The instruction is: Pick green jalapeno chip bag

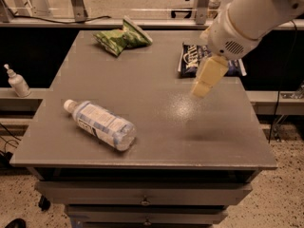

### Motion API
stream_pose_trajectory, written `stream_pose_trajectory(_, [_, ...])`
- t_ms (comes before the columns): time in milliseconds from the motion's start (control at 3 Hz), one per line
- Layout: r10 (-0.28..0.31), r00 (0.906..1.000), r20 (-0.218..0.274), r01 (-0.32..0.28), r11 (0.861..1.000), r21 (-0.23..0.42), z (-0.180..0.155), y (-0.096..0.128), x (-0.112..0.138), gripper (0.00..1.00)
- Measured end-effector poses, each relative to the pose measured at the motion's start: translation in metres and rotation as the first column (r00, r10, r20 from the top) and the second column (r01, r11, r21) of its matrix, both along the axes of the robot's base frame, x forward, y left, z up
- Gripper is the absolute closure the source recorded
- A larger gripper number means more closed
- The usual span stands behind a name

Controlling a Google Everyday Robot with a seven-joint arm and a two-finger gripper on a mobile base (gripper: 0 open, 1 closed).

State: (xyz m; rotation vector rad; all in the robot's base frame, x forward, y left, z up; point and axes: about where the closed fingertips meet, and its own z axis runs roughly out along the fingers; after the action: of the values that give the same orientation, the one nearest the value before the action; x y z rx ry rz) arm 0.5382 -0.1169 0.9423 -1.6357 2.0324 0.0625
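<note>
The green jalapeno chip bag [122,38] lies crumpled at the far left of the grey table [147,127], mottled green with pale edges. My gripper [203,85] hangs from the white arm over the right half of the table, above the surface and well to the right of the green bag and nearer than it. It holds nothing that I can see. The arm covers part of the dark blue chip bag [191,59].
A clear plastic water bottle [100,125] lies on its side at the front left of the table. The dark blue chip bag lies at the far right. A small white pump bottle [17,81] stands on a ledge left of the table.
</note>
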Motion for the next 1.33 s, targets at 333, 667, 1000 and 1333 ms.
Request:
stream_pose_trajectory(333, [0.008,0.9990,0.045,-0.010,0.999,0.049,-0.010,0.034,0.037,0.00])
stream_pose_trajectory(667, [0.008,0.9990,0.045,-0.010,0.999,0.049,-0.010,0.034,0.037,0.00])
stream_pose_trajectory(1000, [-0.030,0.9983,0.050,0.025,0.996,0.088,-0.021,0.050,0.057,0.00])
stream_pose_trajectory(1333, [-0.085,0.9951,0.051,0.076,0.984,0.159,-0.036,0.068,0.093,0.00])
